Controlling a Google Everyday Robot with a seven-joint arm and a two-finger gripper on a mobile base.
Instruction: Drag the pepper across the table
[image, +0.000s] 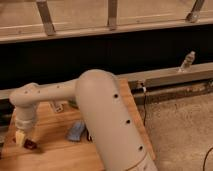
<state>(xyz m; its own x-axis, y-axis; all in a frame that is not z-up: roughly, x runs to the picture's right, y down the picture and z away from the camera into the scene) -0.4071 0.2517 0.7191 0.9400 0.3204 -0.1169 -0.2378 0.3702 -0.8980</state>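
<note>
The pepper (31, 145) is a small dark red-brown piece held in my gripper over the light wooden table (55, 152) near its left edge. My gripper (21, 138), with yellowish tips, points down and holds the pepper. My large white arm (100, 115) reaches from the lower right across the table and hides much of its right part.
A blue-grey cloth-like piece (76, 131) lies mid-table, right of the pepper. The striped block is almost hidden behind my arm. A small white object (57, 106) sits near the table's back edge. A bottle (186, 61) stands on the ledge at the right.
</note>
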